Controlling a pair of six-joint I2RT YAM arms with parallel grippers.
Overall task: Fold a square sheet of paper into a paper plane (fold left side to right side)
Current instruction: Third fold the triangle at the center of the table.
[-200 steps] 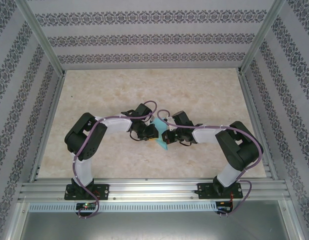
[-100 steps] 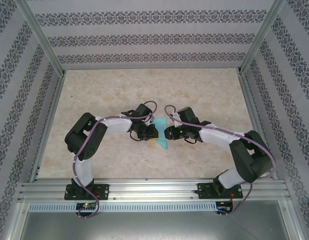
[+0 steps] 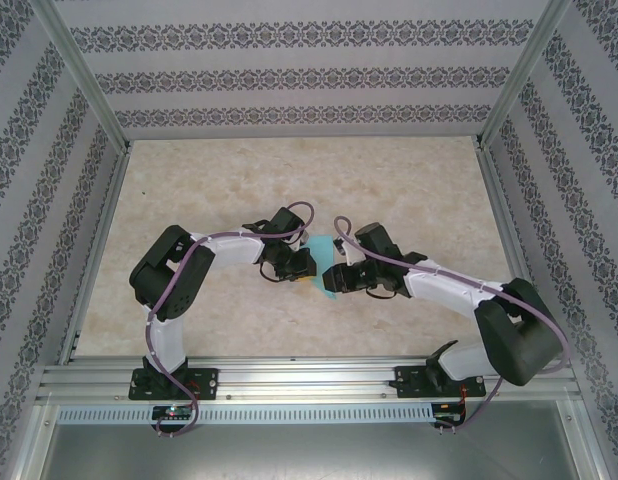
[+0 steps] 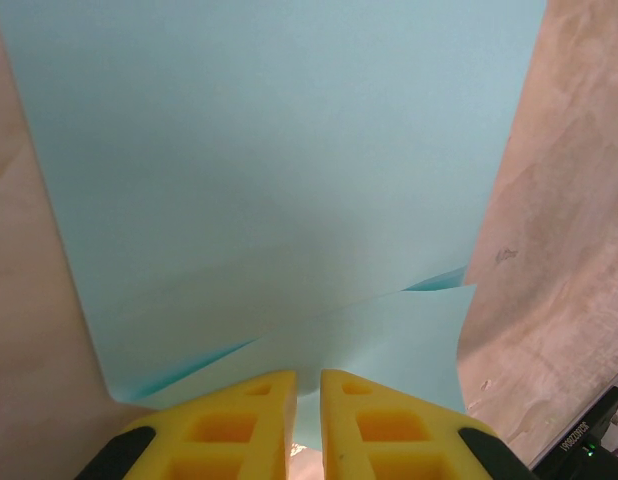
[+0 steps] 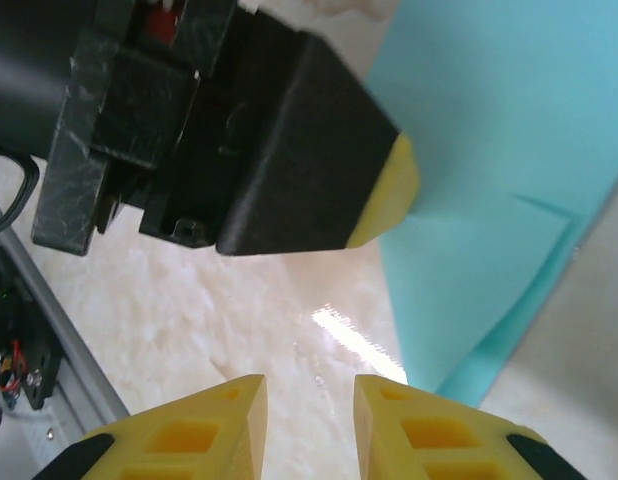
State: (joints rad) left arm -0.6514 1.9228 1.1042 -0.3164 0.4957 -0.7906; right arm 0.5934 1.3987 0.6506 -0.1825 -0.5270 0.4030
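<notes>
Two arms meet at the middle of the table, and you hold the paper down with one of them.

Nearest your left wrist camera, the left gripper (image 4: pixel 307 392) has its blocky yellow fingers (image 4: pixel 239 425) set almost together. They press down on the near edge of the sheet of paper (image 4: pixel 289 170), with a thin open slit between them. Beyond those fingertips the sheet spreads away as a smooth, matte turquoise plane. A second layer lies over it just ahead of the fingers; its edge runs at a shallow slant and ends in a small lifted corner on the right. On either side of the paper lies the table (image 4: pixel 574 250), a glossy beige surface with a stone pattern.

Your right gripper (image 5: pixel 309 400) stands open, its yellow fingers parted over bare table with nothing between them. Ahead of it and to its right lies the turquoise sheet, clear of its fingers. Ahead and to its left is the left gripper's black housing, whose yellow tip touches the sheet's edge.

From above, the two grippers face each other with the paper between them. Farthest off stand walls (image 3: pixel 289 80) papered in bands of dark floral pattern.
</notes>
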